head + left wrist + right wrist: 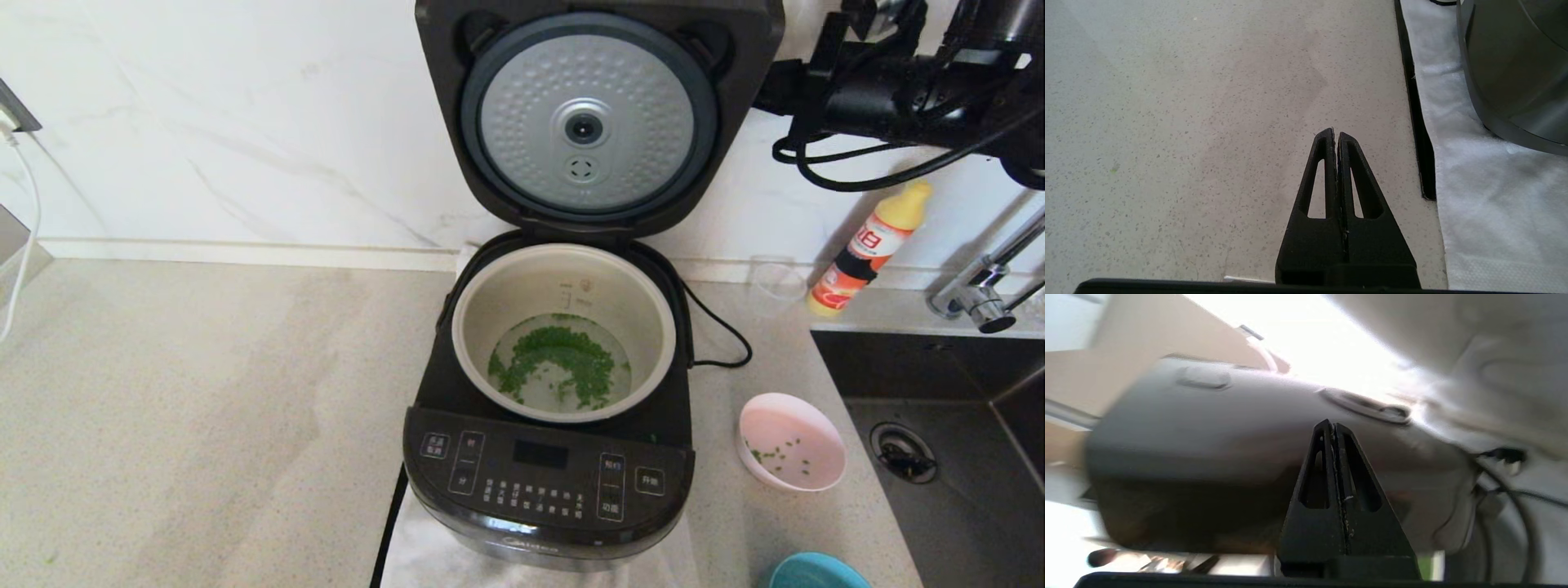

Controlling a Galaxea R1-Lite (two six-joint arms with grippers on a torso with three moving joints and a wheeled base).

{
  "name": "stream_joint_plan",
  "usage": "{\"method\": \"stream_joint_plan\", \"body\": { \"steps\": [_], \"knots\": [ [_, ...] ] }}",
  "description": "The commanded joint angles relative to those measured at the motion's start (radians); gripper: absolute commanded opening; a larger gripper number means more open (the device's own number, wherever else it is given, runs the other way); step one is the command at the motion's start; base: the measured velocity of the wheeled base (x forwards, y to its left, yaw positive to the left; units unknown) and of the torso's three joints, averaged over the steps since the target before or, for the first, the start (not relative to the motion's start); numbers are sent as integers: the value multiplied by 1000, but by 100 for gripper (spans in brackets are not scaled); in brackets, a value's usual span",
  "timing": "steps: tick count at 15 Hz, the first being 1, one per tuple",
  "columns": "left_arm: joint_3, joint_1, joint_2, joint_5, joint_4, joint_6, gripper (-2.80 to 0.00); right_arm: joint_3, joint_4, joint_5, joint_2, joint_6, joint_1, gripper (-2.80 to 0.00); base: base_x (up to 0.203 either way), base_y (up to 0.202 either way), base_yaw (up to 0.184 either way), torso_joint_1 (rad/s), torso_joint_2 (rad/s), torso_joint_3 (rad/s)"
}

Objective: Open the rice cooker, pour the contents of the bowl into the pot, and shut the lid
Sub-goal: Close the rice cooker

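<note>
The rice cooker [547, 482] stands open on the counter, its lid [586, 114] upright with the dimpled silver plate facing me. Green bits lie in shallow water in the pot [563, 282]. To the cooker's right sits the pink bowl [790, 441], upright, with only a few green bits in it. My right arm [890, 90] reaches in high behind the lid's right edge. In the right wrist view my right gripper [1333, 424] is shut and empty, tips close to the lid's black outer face [1229, 428]. My left gripper [1336, 133] is shut and empty, low over the counter left of the cooker [1515, 69].
A yellow-orange bottle [869, 245] and a clear cup [775, 282] stand by the wall at the right. A sink [939, 457] with a faucet [980, 302] fills the right side. A blue bowl [816, 572] is at the front edge. A white cloth [1486, 196] lies under the cooker, whose cord [722, 339] trails right.
</note>
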State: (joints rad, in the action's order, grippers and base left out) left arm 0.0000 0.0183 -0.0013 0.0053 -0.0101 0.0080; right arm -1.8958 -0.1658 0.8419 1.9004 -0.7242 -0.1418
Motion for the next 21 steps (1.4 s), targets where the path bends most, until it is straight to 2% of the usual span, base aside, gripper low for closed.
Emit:
{"method": "stream_joint_plan", "body": {
  "steps": [1, 6, 10, 21],
  "knots": [
    [9, 0, 0, 1, -1, 0, -280, 17, -1, 46, -38, -28, 16, -280, 0, 0, 0, 0, 0, 0],
    [9, 0, 0, 1, -1, 0, -280, 147, -4, 112, -92, -19, 10, -280, 0, 0, 0, 0, 0, 0],
    [9, 0, 0, 1, -1, 0, -280, 193, 7, 169, -125, -19, -3, -280, 0, 0, 0, 0, 0, 0],
    [9, 0, 0, 1, -1, 0, -280, 464, 9, 166, -189, 28, -79, -280, 0, 0, 0, 0, 0, 0]
  ]
}}
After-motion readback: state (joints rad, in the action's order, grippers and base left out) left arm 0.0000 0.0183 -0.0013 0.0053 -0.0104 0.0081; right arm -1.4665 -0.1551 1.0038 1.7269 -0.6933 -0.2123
